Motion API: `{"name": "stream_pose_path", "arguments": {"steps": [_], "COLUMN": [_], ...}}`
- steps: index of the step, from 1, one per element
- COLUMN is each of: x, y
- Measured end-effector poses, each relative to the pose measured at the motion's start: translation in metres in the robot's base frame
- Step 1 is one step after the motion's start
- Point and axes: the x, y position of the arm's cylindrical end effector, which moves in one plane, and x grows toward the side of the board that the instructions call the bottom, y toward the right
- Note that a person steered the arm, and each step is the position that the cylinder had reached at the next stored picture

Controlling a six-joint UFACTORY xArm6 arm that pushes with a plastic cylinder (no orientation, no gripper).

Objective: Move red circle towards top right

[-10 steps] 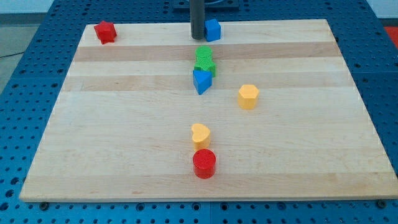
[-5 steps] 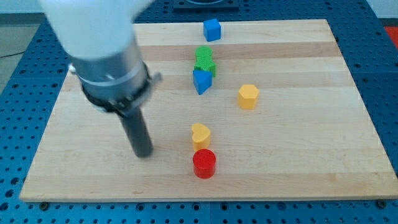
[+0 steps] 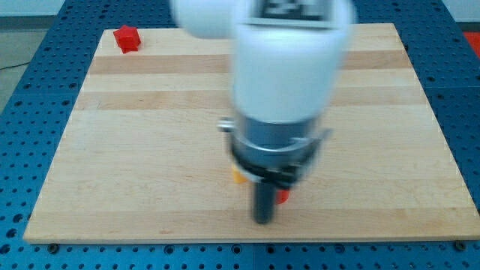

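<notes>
One rod end, my tip (image 3: 262, 221), was swung from board's left half to near bottom edge centre within half second. No fingers fitted; nothing gripped. Red circle (image 3: 283, 197) was mostly hidden, sliver visible just beside tip's right, contact unclear. Yellow block (image 3: 238, 177) was partly hidden. Red block (image 3: 127, 38) was seen at top-left corner. Push judged already under way. Circle's heading and long axis could not be determined.
</notes>
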Motion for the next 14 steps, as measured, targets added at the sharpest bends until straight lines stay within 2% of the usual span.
{"name": "stream_pose_path", "arguments": {"steps": [3,5,6,7,8,11,12,13,14], "x": [-0.037,-0.151,-0.098,-0.094,-0.139,-0.239,-0.257,-0.264,-0.259], "y": [0.144,0.173,0.166,0.120,0.128,0.125,0.122,0.166,0.147]}}
